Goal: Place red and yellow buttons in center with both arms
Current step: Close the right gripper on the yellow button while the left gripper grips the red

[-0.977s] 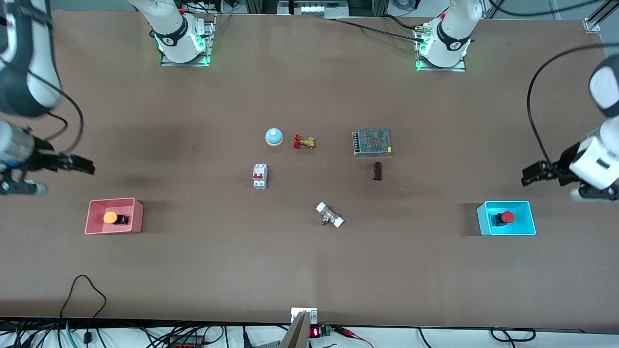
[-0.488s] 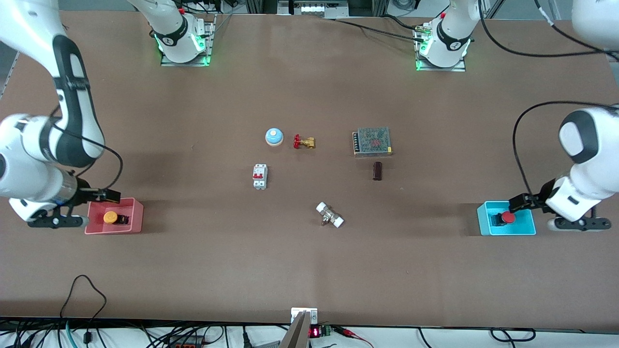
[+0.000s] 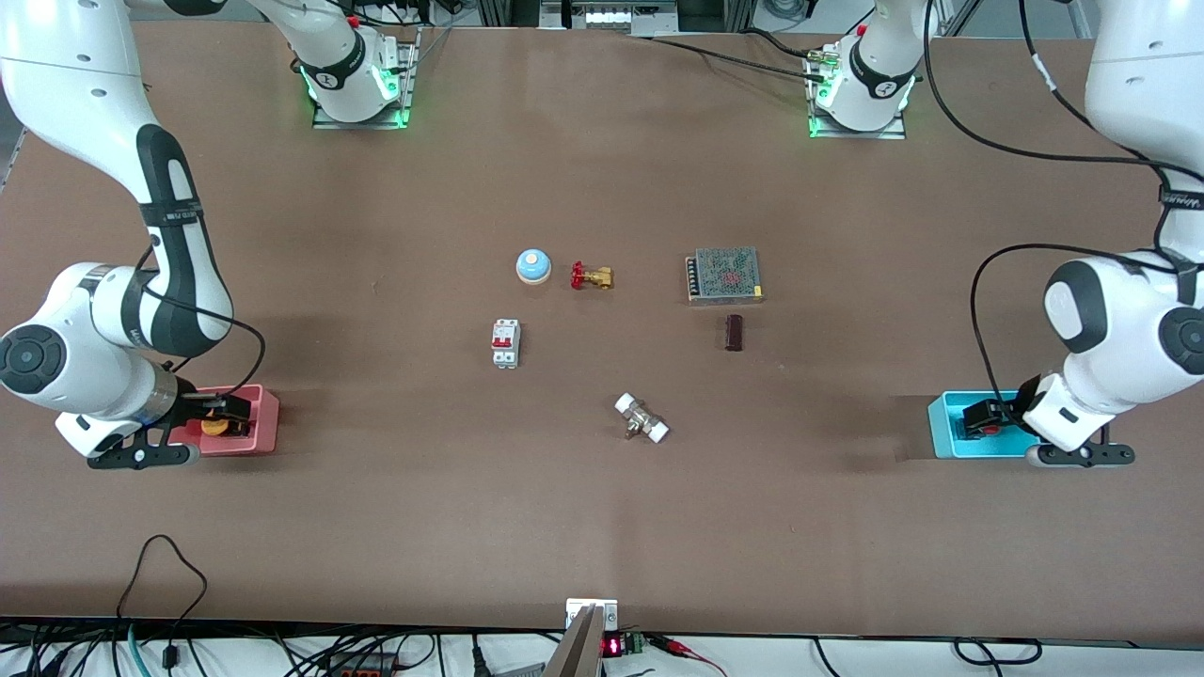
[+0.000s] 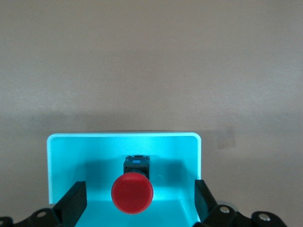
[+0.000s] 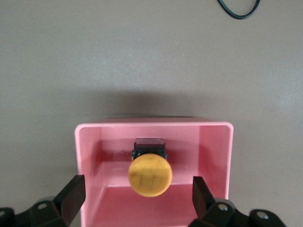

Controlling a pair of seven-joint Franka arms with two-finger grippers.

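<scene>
The red button (image 4: 132,192) lies in the cyan bin (image 4: 94,146) at the left arm's end of the table. My left gripper (image 4: 138,203) is open and low over this bin, with one finger on each side of the red cap and not touching it. The yellow button (image 5: 150,176) lies in the pink bin (image 5: 213,142) at the right arm's end. My right gripper (image 5: 137,196) is open and low over it, its fingers on either side of the yellow cap. In the front view the left gripper (image 3: 988,417) hides most of the red button, while the right gripper (image 3: 221,412) sits over the yellow button (image 3: 216,428).
On the brown tabletop (image 3: 602,489) in the middle stand a blue dome bell (image 3: 533,266), a brass valve (image 3: 592,276), a white breaker (image 3: 506,342), a mesh power supply (image 3: 724,275), a dark block (image 3: 734,332) and a white-ended fitting (image 3: 641,418).
Both arms have swung in and come down from beside their bins. Each open gripper now sits low over its bin around its button. The buttons have not moved.
</scene>
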